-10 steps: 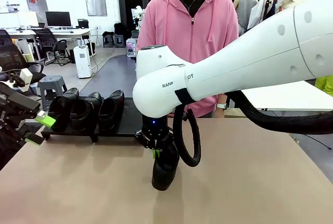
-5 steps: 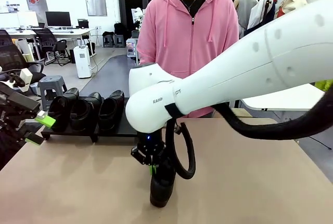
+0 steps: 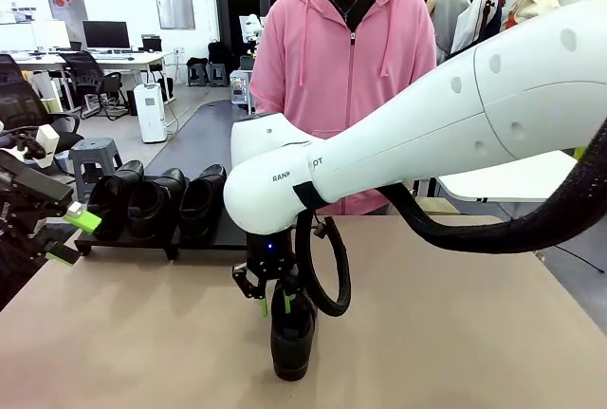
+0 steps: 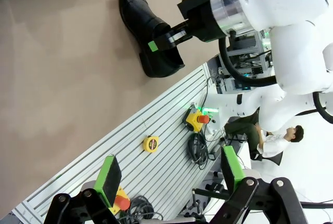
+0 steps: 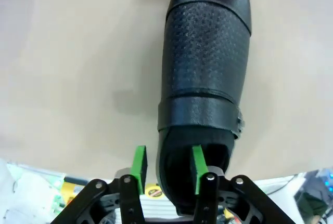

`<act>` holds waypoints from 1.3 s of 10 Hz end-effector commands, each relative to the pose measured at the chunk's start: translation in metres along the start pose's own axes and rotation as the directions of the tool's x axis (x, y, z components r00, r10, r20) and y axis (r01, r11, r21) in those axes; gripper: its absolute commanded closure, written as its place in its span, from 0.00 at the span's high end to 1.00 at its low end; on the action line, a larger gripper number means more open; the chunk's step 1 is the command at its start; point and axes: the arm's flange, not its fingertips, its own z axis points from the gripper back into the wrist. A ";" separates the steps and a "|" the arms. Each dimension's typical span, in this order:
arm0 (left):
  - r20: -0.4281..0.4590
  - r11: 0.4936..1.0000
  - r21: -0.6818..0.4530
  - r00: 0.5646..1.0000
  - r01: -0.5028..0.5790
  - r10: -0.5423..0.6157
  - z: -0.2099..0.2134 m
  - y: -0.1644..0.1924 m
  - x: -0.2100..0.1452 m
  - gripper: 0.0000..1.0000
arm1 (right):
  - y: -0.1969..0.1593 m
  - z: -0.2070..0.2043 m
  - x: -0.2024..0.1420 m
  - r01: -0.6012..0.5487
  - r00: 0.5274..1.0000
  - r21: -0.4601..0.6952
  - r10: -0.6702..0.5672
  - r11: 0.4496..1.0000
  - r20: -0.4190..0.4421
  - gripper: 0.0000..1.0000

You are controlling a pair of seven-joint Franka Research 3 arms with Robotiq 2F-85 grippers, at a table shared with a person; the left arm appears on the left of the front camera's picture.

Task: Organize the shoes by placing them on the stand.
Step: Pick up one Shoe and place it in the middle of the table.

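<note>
A glossy black loafer (image 5: 204,86) with a smooth strap rests on the near matte table (image 3: 455,333), its side wall straddled by the right gripper (image 5: 168,164), parted slightly. Three matching shoes (image 3: 161,200) are lined on the sloped black stand (image 3: 228,231) at far left. The left gripper (image 4: 169,169) is held wide, empty.

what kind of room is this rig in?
Probably a robotics lab in an open office: desks with monitors and office chairs at the far left, and a slotted aluminium bench carrying a yellow emergency-stop button beside the table.

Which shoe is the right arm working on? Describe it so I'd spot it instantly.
On the tan table, look under the big white right arm. The loafer there sits alone on the tabletop, right hand at its opening, while three others line the stand.
</note>
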 end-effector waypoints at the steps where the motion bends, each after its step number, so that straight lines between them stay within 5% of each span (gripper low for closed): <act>1: 0.011 0.999 -0.028 1.000 0.020 -0.020 0.001 0.000 0.000 1.00 | -0.051 0.041 -0.036 -0.057 0.998 0.089 0.054 0.994 0.030 1.00; 4: 0.011 0.999 -0.028 1.000 0.020 -0.020 0.001 0.000 0.000 1.00 | -0.176 0.118 -0.103 -0.049 0.998 0.208 0.054 0.977 -0.016 1.00; 6: 0.011 0.999 -0.028 1.000 0.020 -0.020 0.001 0.000 0.000 1.00 | -0.273 0.133 -0.143 -0.048 0.998 0.417 0.060 0.908 -0.015 1.00; 8: 0.011 0.999 -0.028 1.000 0.020 -0.020 0.001 0.000 0.000 1.00 | -0.348 0.120 -0.178 -0.044 0.995 0.582 -0.014 0.812 0.095 1.00; 10: 0.011 0.999 -0.028 1.000 0.020 -0.020 0.001 0.000 0.000 1.00 | -0.405 0.085 -0.206 -0.071 0.943 0.687 -0.176 0.723 0.282 1.00; 13: 0.011 0.999 -0.028 1.000 0.020 -0.020 0.001 0.000 0.000 1.00 | -0.445 0.026 -0.229 -0.144 0.872 0.697 -0.242 0.702 0.424 1.00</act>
